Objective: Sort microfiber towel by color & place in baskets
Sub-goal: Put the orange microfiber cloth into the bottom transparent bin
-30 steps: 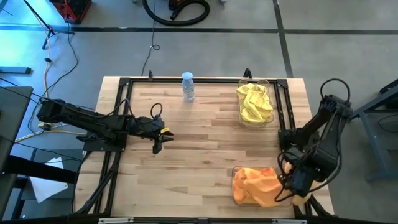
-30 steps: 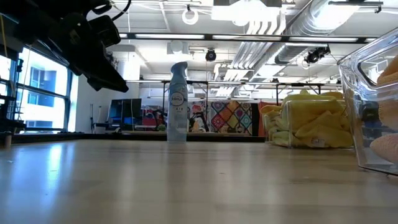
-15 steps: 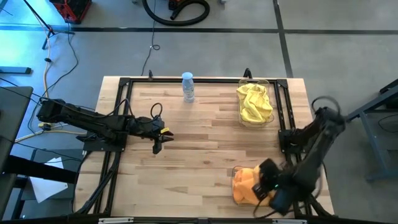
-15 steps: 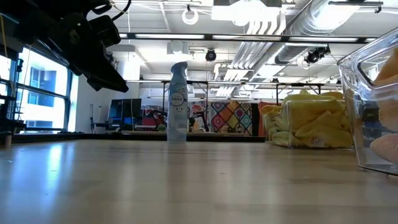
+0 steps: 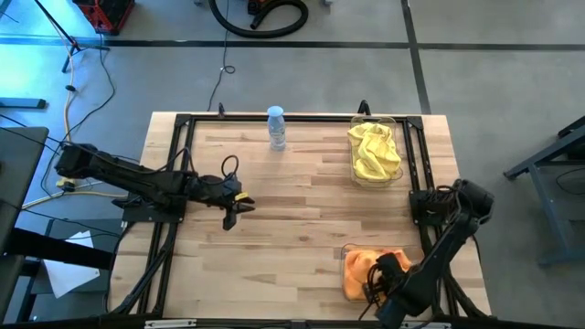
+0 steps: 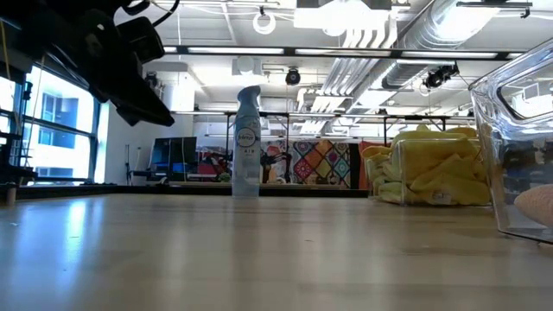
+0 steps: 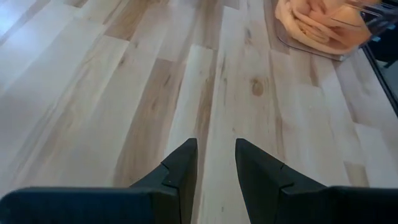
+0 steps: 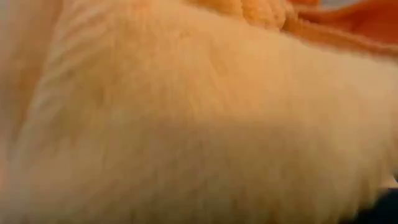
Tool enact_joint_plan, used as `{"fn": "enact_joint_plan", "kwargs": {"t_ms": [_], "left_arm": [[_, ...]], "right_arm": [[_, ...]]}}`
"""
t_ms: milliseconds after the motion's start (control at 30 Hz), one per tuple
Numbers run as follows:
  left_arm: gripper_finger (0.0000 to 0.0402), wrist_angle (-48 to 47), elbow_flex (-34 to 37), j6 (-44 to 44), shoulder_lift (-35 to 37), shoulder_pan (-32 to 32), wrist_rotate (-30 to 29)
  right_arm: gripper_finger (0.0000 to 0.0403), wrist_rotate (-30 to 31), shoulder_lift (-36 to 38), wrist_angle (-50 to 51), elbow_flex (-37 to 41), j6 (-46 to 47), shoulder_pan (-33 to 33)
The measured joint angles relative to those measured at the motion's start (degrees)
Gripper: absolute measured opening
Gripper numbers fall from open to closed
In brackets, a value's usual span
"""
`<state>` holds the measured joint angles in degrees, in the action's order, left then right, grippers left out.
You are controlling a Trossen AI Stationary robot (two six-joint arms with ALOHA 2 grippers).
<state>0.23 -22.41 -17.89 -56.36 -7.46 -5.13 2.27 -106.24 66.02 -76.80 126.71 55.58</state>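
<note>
Left gripper [image 5: 230, 217] at the left-centre of the high view, hovering above bare wood of the desk [image 5: 302, 219], jaws released with a narrow gap between them and nothing held; same two dark fingers [image 7: 183, 169] apart over the planks in the left wrist view, the orange cloths and their bin's corner far off at the upper right there. In the low view, the left arm's dark bulk at the upper left, clear of the desk top.

Upper centre of the high view: small clear bottle [image 5: 276, 127] standing upright near the far edge, inside the black metal frame [image 5: 178, 155]; in the low view, upright at centre.

Upper right of centre: yellow microfiber towel [image 5: 375, 152] bunched inside the far clear basket [image 5: 397, 122], heaped above its rim in the low view [image 6: 432, 168].

Lower right of the high view: orange microfiber towel [image 5: 359, 271] piled in the near clear basket [image 5: 345, 249] by the desk's front edge. Right gripper [image 5: 382, 279] down on the right part of that pile, arm folded low over the bin; jaws clenched, whether any cloth is caught between them not discernible. Right wrist view filled with orange pile fabric [image 8: 186, 118] pressed close to the lens. Near basket's clear wall [image 6: 501, 130] at the right edge of the low view.
</note>
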Motion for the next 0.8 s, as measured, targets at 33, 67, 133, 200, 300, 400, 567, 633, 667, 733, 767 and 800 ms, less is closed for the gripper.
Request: {"fn": "enact_joint_plan", "kwargs": {"t_ms": [33,67,133,200,300,400,567,633,667,733,767,800], "left_arm": [[0.0099,0.02,0.0,0.0,0.0,-0.39,0.0],[0.0099,0.02,0.0,0.0,0.0,-0.76,0.0],[0.0099,0.02,0.0,-0.04,0.0,-1.44,0.01],[0.0099,0.01,0.0,-0.02,0.0,-2.03,0.01],[0.0099,0.0,0.0,-0.02,0.0,-2.61,0.0],[0.0099,0.01,0.0,-0.02,0.0,-2.8,0.01],[0.0099,-0.02,0.0,0.0,0.0,-2.78,0.0],[0.0099,-0.02,0.0,0.0,0.0,-2.78,0.0],[0.0099,-0.02,0.0,-0.02,0.0,-2.78,0.0],[0.0099,-0.04,0.0,-0.01,0.0,-2.78,0.0],[0.0099,-0.04,0.0,0.0,0.0,-2.78,0.0],[0.0099,-0.05,0.0,0.0,0.0,-2.78,0.0]], "right_arm": [[0.0,0.04,0.44,-2.48,1.87,1.19,0.1],[0.0,0.18,1.02,-5.04,3.6,2.2,0.08],[0.0,0.19,1.99,-10.0,6.62,3.26,0.08],[0.0,0.01,2.13,-13.56,8.5,3.28,-0.46],[0.0,-0.58,2.21,-15.1,9.69,2.41,-1.09],[0.0,-2.1,2.14,-13.36,8.8,1.89,-1.34],[0.0002,-1.74,2.32,-6.38,3.49,0.33,-1.15],[0.0012,-0.33,2.81,-2.19,0.55,0.34,-0.78],[0.0021,0.32,2.97,-0.05,-1.01,0.49,-0.66],[0.0042,1.02,3.06,3.49,-3.72,0.67,-0.62],[0.0056,1.14,3.06,5.08,-5.03,0.5,-0.62],[0.007,1.14,3.07,6.2,-6.17,0.46,-0.62]]}}
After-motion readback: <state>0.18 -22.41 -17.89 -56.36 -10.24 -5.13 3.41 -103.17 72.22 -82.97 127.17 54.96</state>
